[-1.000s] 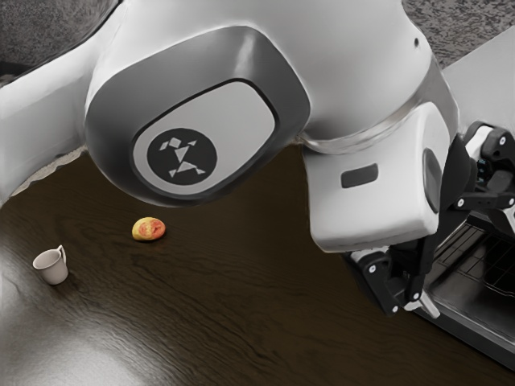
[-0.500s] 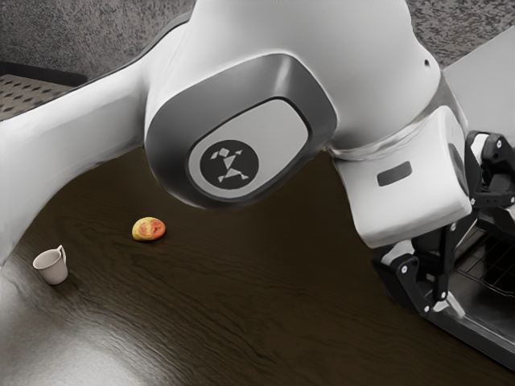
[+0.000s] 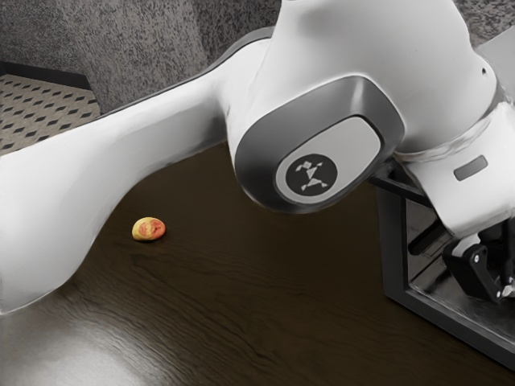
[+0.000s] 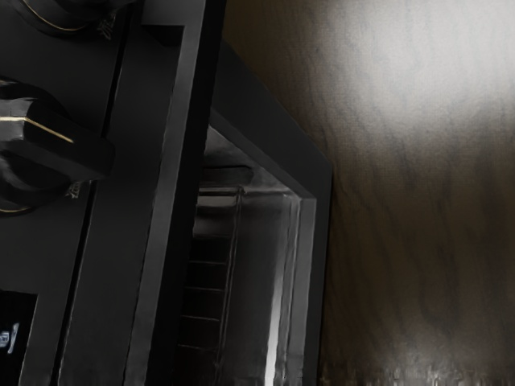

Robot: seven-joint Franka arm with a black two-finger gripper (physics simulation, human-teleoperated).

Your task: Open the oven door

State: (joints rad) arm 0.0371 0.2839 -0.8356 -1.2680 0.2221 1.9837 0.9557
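Exterior view: the arm [image 3: 326,153] extends over the table [image 3: 265,273] toward the view's right, where the oven stands. The gripper [image 3: 476,273] is at the view's right edge, in front of the door [image 3: 393,257] and partly cut off; whether it is spread or pressed together cannot be determined, and no grip on any part can be confirmed. The door's frame rises from table level, and a dark bar, judged to be the handle [image 3: 398,183], runs near its upper edge and passes behind the hand. A red and yellow fruit [image 3: 149,229] lies on the table, well apart from the oven, and has no part in the task. Wrist view: the control panel [image 4: 48,257] carries knobs [image 4: 40,141] and a lit display [image 4: 10,334]. The handle runs alongside the panel; next to it lies the door's window, with a wire rack [image 4: 205,287] visible through it. Bare wood borders the door's far edge. Status, as judged: approach to the oven is complete or nearly so; the door appears closed, though a slight gap cannot be excluded. Remaining: engage the handle or upper edge, then swing the door outward until fully open.
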